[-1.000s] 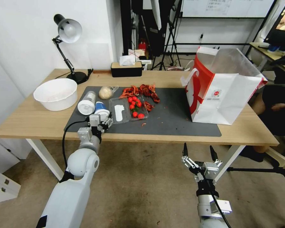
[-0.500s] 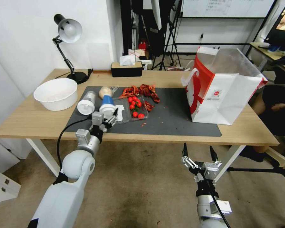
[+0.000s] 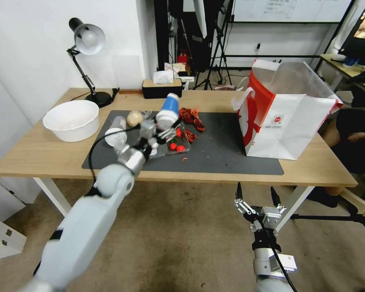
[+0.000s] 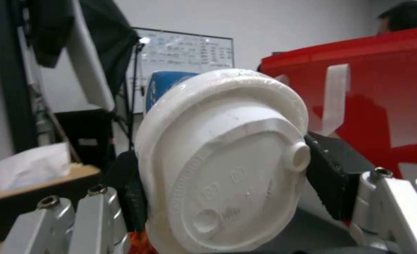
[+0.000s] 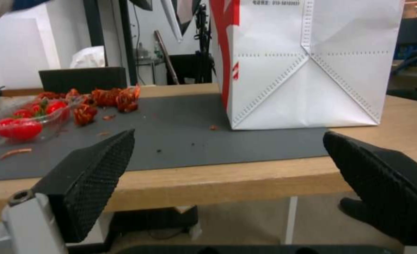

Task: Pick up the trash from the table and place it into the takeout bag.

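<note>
The left gripper (image 3: pixel 163 130) is holding the blue cup with white lid (image 3: pixel 168 109) in the air above the dark grey mat (image 3: pixel 227 154) on the light-wood table (image 3: pixel 36 156). Its black pads (image 4: pixel 328 176) are pressing against opposite sides of the lid, and the cup is tilting with its blue base pointing up and away. In the left wrist view the lid (image 4: pixel 227 162) is showing faint embossed lettering too blurred to read.

The takeout bag (image 3: pixel 286 113) is standing open on the right part of the table, white-fronted with a red side, a white handle and a small round red logo (image 3: pixel 276 119) over tiny unreadable print. In the right wrist view, part of a printed number is showing on the bag's (image 5: pixel 312 63) front.

A clear white-lidded cup (image 3: pixel 117 132) is lying on the mat beside a beige lump in clear wrap (image 3: pixel 134 118). A clear tray of red tomatoes (image 3: pixel 175 144) is sitting just below the lifted cup.

The right gripper (image 3: pixel 256 194) is held level in front of the table's front edge, its two fingers spread wide apart and grasping nothing.
</note>
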Tool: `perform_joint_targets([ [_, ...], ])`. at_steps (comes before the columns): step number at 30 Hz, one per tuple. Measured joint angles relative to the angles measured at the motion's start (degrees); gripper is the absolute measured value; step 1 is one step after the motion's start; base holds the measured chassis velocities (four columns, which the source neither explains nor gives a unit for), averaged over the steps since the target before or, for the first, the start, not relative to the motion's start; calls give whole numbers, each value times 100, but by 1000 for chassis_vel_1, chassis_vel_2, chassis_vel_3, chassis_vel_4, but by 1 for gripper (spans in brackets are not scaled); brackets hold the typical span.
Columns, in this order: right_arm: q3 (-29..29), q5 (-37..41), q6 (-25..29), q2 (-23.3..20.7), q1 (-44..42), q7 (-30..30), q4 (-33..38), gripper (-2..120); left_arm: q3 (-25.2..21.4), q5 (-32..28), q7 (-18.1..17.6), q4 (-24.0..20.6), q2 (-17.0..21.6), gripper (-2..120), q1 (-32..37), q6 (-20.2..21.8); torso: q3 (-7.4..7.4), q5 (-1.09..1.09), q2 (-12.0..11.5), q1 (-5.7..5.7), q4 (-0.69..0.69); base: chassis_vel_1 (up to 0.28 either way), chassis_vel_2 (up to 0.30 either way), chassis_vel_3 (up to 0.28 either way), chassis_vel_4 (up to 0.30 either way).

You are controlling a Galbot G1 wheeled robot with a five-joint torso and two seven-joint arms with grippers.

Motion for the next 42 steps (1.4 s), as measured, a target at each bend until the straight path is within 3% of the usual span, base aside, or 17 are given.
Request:
perform_joint_targets([
  [2,0,-63,-3,23,-16,-1,-45,100,609,-241,-43,283,20,66,-674,16,0,-1,0,0,0,0,0,0,0],
  [3,0,-63,-3,23,-16,-1,-45,100,609,-241,-43,283,20,66,-674,16,0,-1,0,0,0,0,0,0,0],
  [7,19,-80,-5,5,-13,5,-122,100,1389,-532,-31,807,-182,66,-1838,25,0,0,0,0,-1,0,0,0,0],
  [18,-44,-95,-69,-37,177,7,-316,100,2367,-1002,59,1759,-882,66,-3437,-22,0,1,0,0,0,0,0,0,0],
  [22,-44,-95,-70,-87,208,14,-371,100,2783,-1278,60,2167,-1337,66,-4036,-23,0,1,0,0,-1,0,0,0,0],
  [30,-42,-93,-70,-92,195,23,-375,100,3190,-1509,57,2504,-1813,66,-4497,-35,-1,1,1,-1,0,0,0,0,0],
  [42,-37,-93,-58,-39,177,32,-368,100,3489,-1519,105,3090,-2240,66,-4547,-97,-1,0,0,0,0,0,0,0,0],
])
